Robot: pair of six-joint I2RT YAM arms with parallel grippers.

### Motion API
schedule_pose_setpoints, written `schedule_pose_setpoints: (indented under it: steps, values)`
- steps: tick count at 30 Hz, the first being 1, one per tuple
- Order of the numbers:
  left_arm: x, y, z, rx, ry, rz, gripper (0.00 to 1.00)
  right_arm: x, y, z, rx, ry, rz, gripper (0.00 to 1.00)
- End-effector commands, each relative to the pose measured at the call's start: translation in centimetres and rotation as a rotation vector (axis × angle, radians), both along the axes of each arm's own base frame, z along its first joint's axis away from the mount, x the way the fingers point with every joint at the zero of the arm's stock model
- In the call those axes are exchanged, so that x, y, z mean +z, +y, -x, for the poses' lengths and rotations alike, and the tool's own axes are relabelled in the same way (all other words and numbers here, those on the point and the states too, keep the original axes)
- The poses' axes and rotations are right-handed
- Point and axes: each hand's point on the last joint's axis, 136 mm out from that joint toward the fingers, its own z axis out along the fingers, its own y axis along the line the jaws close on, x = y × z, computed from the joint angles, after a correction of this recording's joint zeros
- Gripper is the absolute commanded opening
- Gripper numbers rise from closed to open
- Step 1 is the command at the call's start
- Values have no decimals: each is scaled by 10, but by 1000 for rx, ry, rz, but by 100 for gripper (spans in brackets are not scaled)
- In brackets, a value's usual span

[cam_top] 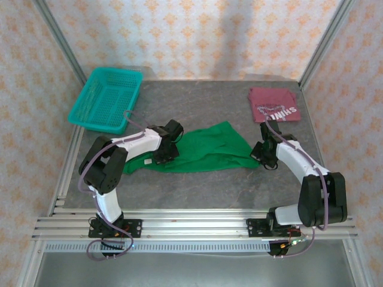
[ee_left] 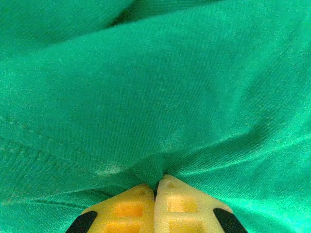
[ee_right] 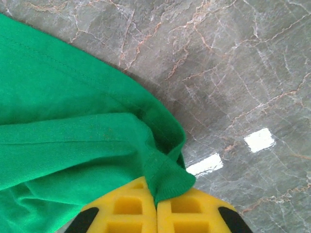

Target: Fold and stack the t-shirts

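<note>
Green shirt [cam_top: 209,149], maroon shirt [cam_top: 272,103], teal basket [cam_top: 106,98], grey marbled table [cam_top: 209,113].

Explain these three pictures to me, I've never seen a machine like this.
It is a robot with a left arm and a right arm bolted at the near edge of a stone-look table. The wide picture looks down from above; the two close-ups come from cameras on the wrists. On the table lie a green t-shirt, a maroon t-shirt and a teal mesh basket. The left pincer and right pincer are both shut on the green t-shirt's cloth.
</note>
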Motion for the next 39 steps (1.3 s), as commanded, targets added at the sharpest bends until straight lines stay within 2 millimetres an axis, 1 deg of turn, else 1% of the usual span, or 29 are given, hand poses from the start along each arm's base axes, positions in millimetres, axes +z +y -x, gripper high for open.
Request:
schedule_pose_setpoints:
  steps: [1,3,7,10,12,14,15,18,20,22,23,26,31,34,36,39]
  values:
    - [32,1,-11,-32,-87,-13,0,9,-10,9,-15,-2,47,15]
    - [54,2,-15,-37,-138,0,0,15,-12,9,-20,-17,55,26]
    - [98,0,-20,-45,-241,48,0,29,-13,6,-36,-54,53,39]
    - [125,-2,-20,-52,-296,84,0,37,-13,0,-44,-78,46,44]
    - [136,-2,-19,-59,-313,102,0,44,-14,-5,-46,-92,53,47]
    - [140,-6,-17,-75,-308,123,0,47,-15,-10,-43,-100,57,50]
    - [140,-8,-15,-87,-300,136,0,46,-14,-12,-39,-92,54,50]
    - [131,-13,-11,-104,-269,153,0,33,-10,-9,-36,-24,32,49]
    - [123,-11,-9,-103,-250,144,0,23,-9,-6,-44,16,24,49]
    - [122,-11,-7,-98,-249,147,0,16,-10,-5,-52,27,27,49]
    - [124,-11,-7,-97,-252,150,0,15,-11,-4,-57,27,29,49]
    - [135,-9,-8,-91,-282,157,0,6,-22,-2,-93,54,53,48]
    - [158,-6,-8,-92,-336,180,0,-5,-28,-6,-119,67,32,44]
    - [171,-5,-6,-95,-368,195,0,-11,-27,-10,-128,76,14,41]
    - [176,-5,-5,-99,-383,204,0,-15,-25,-12,-135,82,0,39]
    - [178,-5,-4,-103,-385,213,0,-24,-21,-12,-145,116,-24,37]
